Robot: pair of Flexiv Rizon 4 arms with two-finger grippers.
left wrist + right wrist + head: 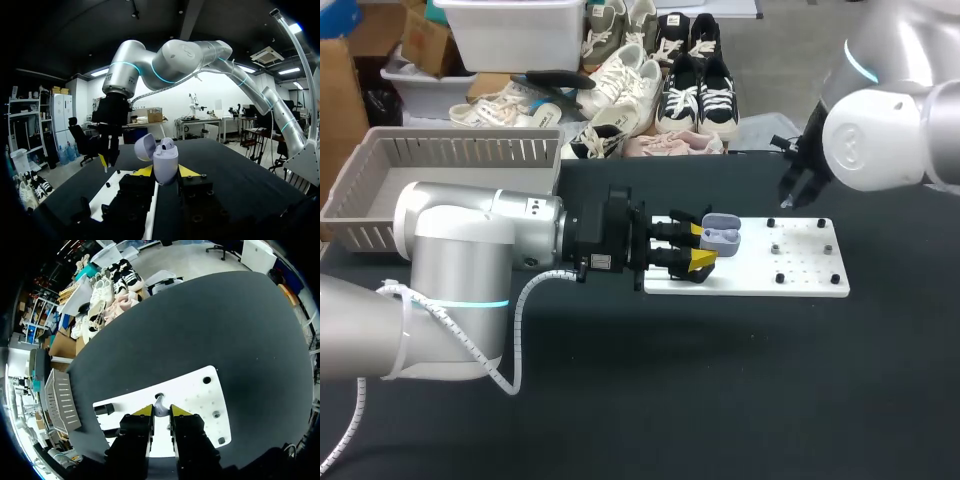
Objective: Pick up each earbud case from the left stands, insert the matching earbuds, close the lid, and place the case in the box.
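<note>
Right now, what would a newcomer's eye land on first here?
The left gripper holds an open pale case at the left end of the white board, with one earbud already inside. The right gripper pinches a small earbud above that board. A grey basket sits at the table's far left.

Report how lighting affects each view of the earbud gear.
Head view: even light, the case plain against the white plate. Left wrist view: backlit; the case is lit, the left gripper dark below. Right wrist view: the bright plate outlines the earbud.
</note>
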